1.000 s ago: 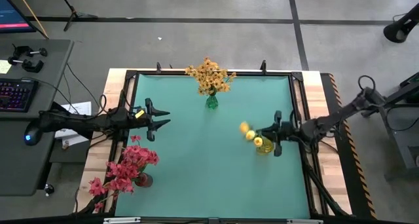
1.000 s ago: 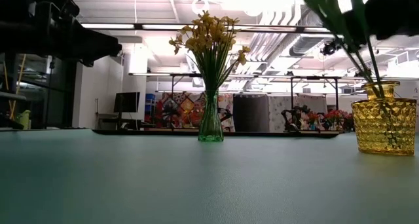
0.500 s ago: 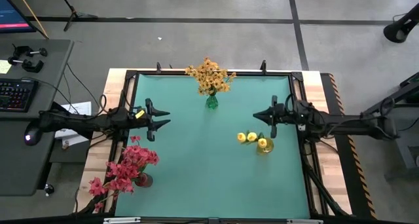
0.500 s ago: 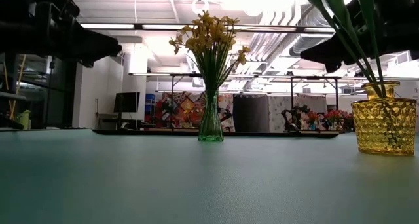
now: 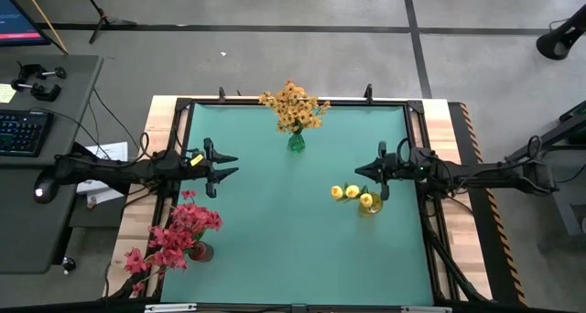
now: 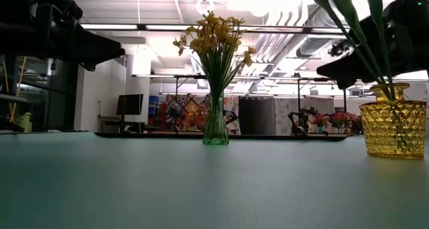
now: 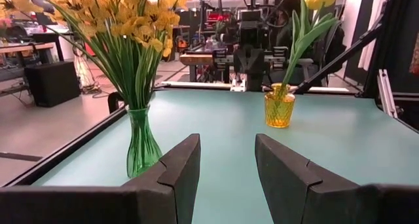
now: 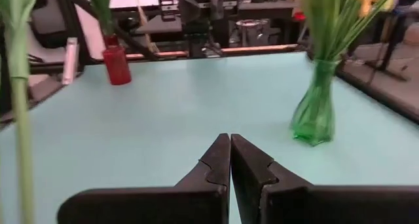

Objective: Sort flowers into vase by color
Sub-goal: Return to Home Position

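Carefully now, the right gripper, fingers together beside the yellow vase, is needing a straight retreat sparing the tulips, while the left gripper is waiting, fingers apart.

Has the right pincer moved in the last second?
Yes. The right pincer has drawn away from the yellow vase, toward the green vase's end of the table.

Robotics lab or workshop: bare concrete floor with tape lines, side desk holding keyboard and mouse, framed teal table, exposed ceiling ducts, strip lights.
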Available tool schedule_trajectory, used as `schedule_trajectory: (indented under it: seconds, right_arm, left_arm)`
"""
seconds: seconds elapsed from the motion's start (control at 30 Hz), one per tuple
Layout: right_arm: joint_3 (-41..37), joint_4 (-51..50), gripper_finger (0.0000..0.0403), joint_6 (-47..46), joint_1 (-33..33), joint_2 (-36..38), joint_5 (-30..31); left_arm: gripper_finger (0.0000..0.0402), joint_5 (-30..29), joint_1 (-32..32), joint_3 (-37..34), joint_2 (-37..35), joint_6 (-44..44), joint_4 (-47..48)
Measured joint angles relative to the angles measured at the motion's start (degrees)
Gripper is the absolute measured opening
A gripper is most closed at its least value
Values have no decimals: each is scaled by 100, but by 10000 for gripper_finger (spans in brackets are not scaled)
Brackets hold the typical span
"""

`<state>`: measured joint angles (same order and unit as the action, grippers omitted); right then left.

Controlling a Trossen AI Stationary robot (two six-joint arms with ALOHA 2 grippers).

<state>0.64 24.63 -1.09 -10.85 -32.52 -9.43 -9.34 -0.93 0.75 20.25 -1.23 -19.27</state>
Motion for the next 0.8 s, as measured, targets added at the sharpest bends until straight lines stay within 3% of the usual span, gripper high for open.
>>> schedule_trajectory:
  seconds: [0.23,0.63,0.8]
  right_arm:
    - [0,-29,0,-25,0,-1,621]
    - [3,-293,0,-39,1,0,623]
    - [-4,-732,0,-39,5,468,623]
  left_arm:
    - [136,-24,0,0,-2,61,134]
    - [136,-24,7,0,-32,61,194]
    - [136,-36,204,9,-1074,63,798]
